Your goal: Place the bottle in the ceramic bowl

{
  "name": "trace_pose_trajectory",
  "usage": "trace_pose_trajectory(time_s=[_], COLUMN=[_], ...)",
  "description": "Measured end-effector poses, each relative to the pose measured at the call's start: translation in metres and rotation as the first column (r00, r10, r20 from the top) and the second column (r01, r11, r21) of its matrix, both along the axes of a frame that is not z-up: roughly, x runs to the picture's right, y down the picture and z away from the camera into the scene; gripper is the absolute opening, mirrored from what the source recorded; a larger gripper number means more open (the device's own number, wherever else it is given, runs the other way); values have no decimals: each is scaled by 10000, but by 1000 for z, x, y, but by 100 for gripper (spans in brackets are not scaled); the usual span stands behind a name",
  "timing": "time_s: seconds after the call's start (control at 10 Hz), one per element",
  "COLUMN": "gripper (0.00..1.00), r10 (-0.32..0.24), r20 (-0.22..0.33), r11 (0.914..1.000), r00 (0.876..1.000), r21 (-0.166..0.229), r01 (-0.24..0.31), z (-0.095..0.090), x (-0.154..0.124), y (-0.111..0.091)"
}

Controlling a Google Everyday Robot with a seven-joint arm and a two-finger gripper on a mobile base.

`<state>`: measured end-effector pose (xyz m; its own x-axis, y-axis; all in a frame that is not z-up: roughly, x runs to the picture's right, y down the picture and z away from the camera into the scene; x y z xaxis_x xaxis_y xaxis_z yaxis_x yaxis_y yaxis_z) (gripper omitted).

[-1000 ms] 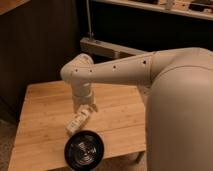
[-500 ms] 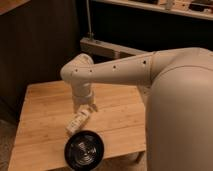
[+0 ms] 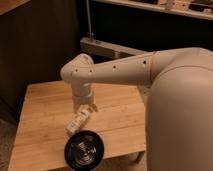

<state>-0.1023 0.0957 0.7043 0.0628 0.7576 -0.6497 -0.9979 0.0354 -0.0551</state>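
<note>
The gripper [image 3: 86,108] is part open and holds nothing, the bottle [image 3: 77,122] tilted just beside the far rim of the bowl [image 3: 71,150]. Gripping the bottle, carrying it over the bowl and letting go remain.

Prob. an office or lab-type room: light wood table [image 3: 42,117] on speckled floor [image 3: 5,150], dark panel wall [image 3: 40,45], metal bar [image 3: 107,48] behind. Robot's gripper [image 3: 86,107] hangs over table's middle.
</note>
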Motion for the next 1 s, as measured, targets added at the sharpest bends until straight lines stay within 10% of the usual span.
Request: trace_pose_trajectory(time_s=[1.0], gripper=[65], r10=[300], r20=[-672], r11=[9981], r00=[9973], r21=[-517], r01=[-335], z=[26], x=[-1], y=[15])
